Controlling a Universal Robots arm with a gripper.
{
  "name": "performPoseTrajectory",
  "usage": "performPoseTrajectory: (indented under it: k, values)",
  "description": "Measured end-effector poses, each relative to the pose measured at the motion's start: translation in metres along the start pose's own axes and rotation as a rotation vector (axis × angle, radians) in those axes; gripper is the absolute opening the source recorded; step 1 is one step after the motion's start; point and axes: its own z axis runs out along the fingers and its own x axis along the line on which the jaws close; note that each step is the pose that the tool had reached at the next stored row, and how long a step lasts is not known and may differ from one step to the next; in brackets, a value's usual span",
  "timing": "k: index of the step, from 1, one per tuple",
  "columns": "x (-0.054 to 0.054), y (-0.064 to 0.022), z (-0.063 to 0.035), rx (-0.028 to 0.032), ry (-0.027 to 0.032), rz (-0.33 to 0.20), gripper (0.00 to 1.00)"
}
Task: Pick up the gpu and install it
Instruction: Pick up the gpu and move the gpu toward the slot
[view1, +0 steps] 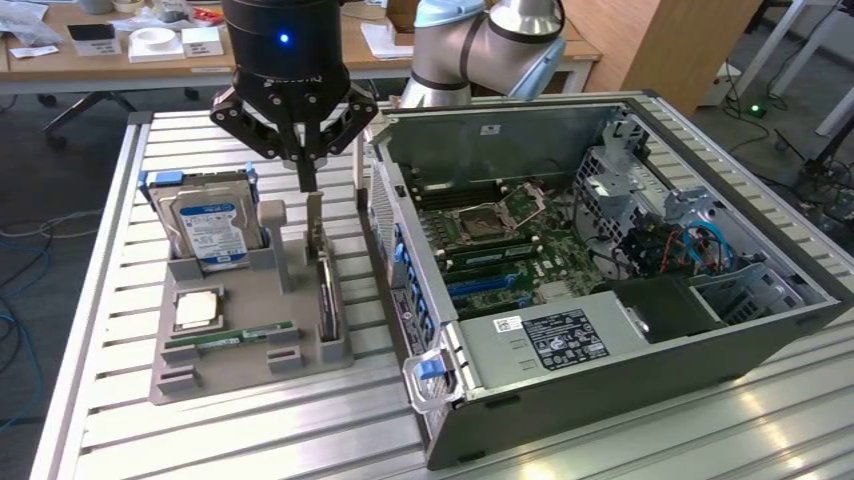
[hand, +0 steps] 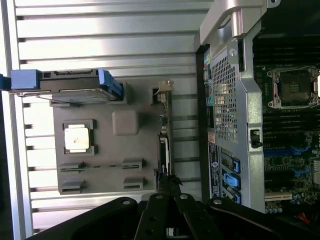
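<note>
Gpu (view1: 324, 290) is seen upright, on edge, in the grey tray (view1: 247, 375) on the tabletop (view1: 200, 440), beside the open case (view1: 641, 350). Hand (view1: 310, 180) is pressed together above its top edge (empty, apparently). Lift and install are judged not yet done.

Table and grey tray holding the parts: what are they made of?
The table looks like bare metal, probably aluminium: silvery ribbed slats that shine. The grey tray looks like matte plastic: dull, even grey, no glints.

Silver arm (view1: 461, 55), pale-blue joint cap (view1: 447, 12), black tool (view1: 308, 180) with blue light (view1: 283, 40).
</note>
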Motion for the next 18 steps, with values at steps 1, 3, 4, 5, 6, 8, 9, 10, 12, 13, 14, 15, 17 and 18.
performPoseTrajectory:
  k: [1,3,4,5,6,8,9,10,12,13,14,15,17,18]
  values:
    - [0.0000,0.0000,0.0000,0.0001,0.0000,0.000,0.11]
    - [0.0000,0.0000,0.0000,0.0001,0.0000,0.000,0.11]
    - [0.0000,0.0000,0.0000,0.0000,0.0000,0.000,0.11]
    - [0.0000,0.0000,0.0000,0.0001,0.0000,0.000,0.11]
    - [0.0000,0.0000,0.0000,0.0000,0.0000,0.000,0.17]
    - [0.0000,0.0000,0.0000,0.0001,0.0000,0.000,0.23]
    - [0.0000,0.0000,0.0000,0.0001,0.0000,0.000,0.29]
    - [0.0000,0.0000,0.0000,0.0001,0.0000,0.000,0.35]
    - [0.0000,0.0000,0.0000,0.0001,0.0000,0.000,0.35]
    - [0.0000,0.0000,0.0000,0.0000,0.0000,0.000,0.42]
    - [0.0000,0.0000,0.0000,0.0000,0.0000,0.000,0.42]
    - [0.0000,0.0000,0.0001,0.0001,0.0000,0.000,0.42]
    - [0.0001,-0.0001,0.0021,-0.0001,-0.0001,0.000,0.42]
    - [0.0001,-0.0002,0.0038,-0.0001,-0.0001,0.000,0.42]
